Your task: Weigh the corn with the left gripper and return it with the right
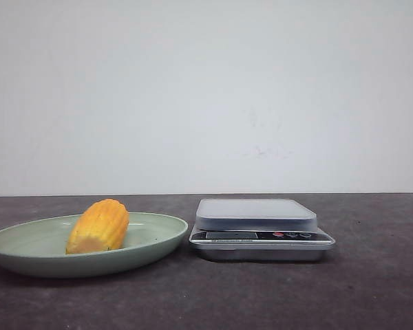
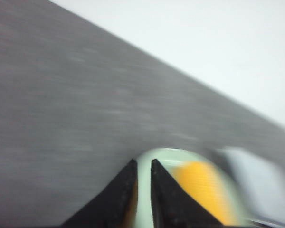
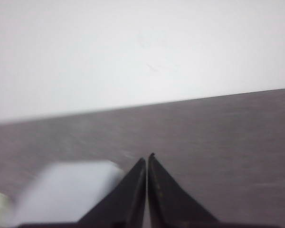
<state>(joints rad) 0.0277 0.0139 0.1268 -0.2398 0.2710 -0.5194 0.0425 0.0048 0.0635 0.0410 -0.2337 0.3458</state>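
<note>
A dark grey tabletop [image 1: 372, 289] runs back to a plain pale wall [image 1: 206, 96], and neither arm shows from the front.

Nearest on the robot's left sits a shallow pale green plate [image 1: 27, 251], and the corn [image 1: 98, 225] lies in it, about at the plate's middle. Its pale cut end faces forward and slightly left; the rounded end points back and to the right, so the long axis runs from front to back on a slant, not across the table. Just beside the plate on the right, rim nearly against rim, stands the kitchen scale [image 1: 261, 237] with its platform bare. Nothing has been weighed yet, I'd say.

From the left wrist, blurred, the left gripper [image 2: 142, 164] hangs short of the plate with a narrow gap between its dark fingers, holding nothing. The corn lies well ahead of those tips, off to one side, not between them. That offset is what the pickup turns on: the fingers look too close together to straddle the cob, and they would have to shift forward and sideways over it.

The right gripper [image 3: 147, 159] hovers by the scale, fingers pressed together and empty, well apart from the corn. The left arm is clearly nearer.
</note>
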